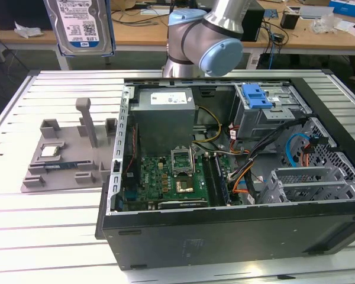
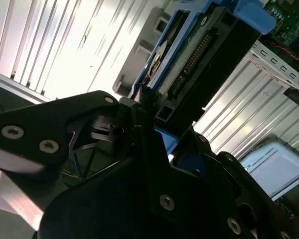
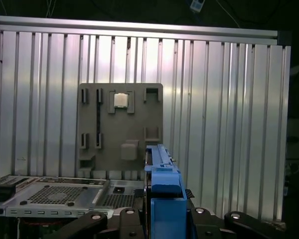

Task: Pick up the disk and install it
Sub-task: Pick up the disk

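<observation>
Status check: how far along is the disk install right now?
Pickup looks done: the disk is off the grey fixture tray and hangs high above it in the exterior view. In hand: the gripper is shut on the disk, seen in both wrist views. Left: the install; the disk is far from the drive cage with the blue latch inside the open computer case.

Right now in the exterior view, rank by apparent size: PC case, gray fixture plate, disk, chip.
1. PC case
2. Gray fixture plate
3. Disk, cut off at the top and maybe nearer the camera, so unsure versus the plate
4. Chip
</observation>
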